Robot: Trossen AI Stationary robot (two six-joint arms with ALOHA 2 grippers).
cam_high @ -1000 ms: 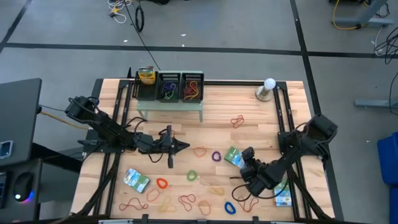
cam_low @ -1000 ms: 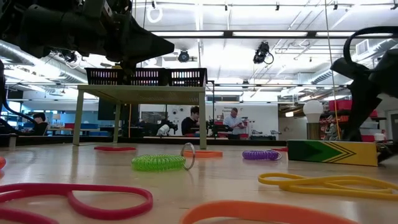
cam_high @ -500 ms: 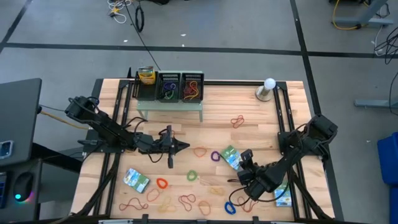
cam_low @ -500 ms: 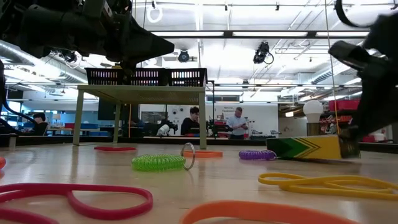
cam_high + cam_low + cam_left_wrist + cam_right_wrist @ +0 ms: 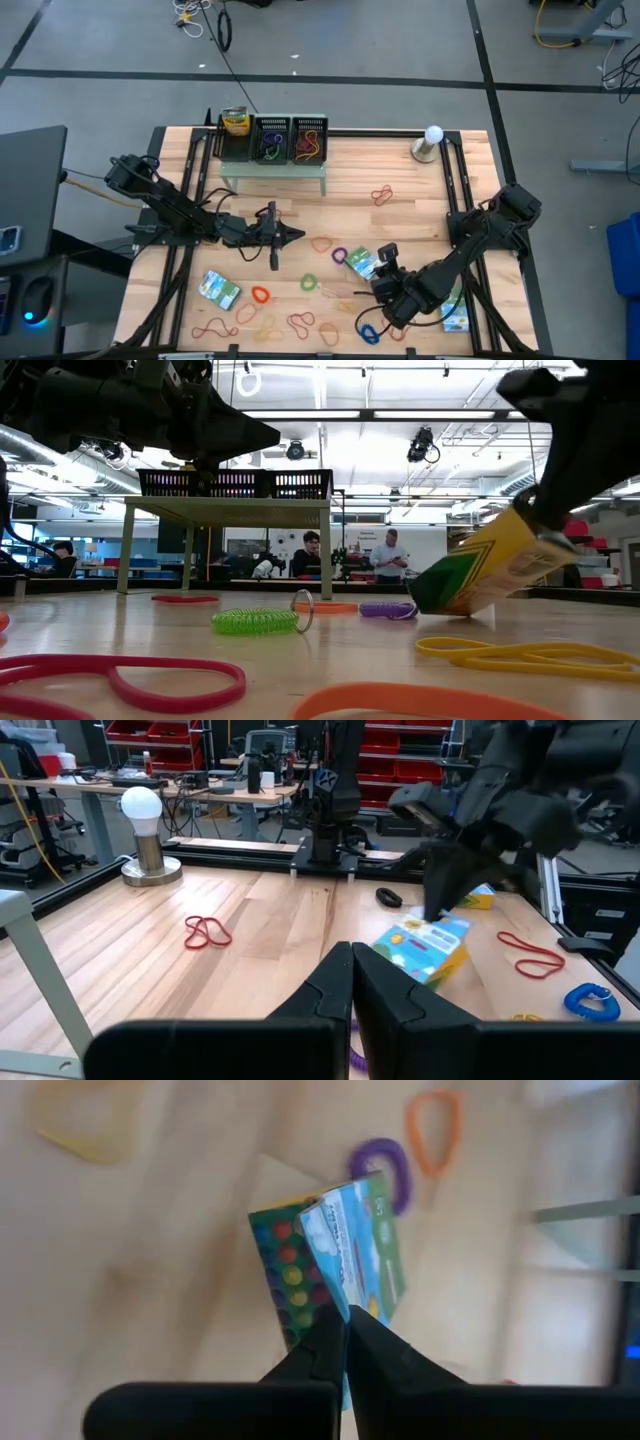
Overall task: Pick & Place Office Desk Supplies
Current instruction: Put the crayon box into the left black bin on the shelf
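Now the right gripper [image 5: 371, 276], clamped on the flat green-white-blue packet [image 5: 478, 574], has tilted it up beside the purple rubber-band loop [image 5: 388, 610]; left gripper [image 5: 296, 236] shut.

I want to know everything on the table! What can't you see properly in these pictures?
- Words on the packet: right wrist view, blurred.
- Far end of that packet: low view, hidden behind the right hand.
- Contents of the black trays: high view, too small.
- The second packet: high view, partly under the right arm.
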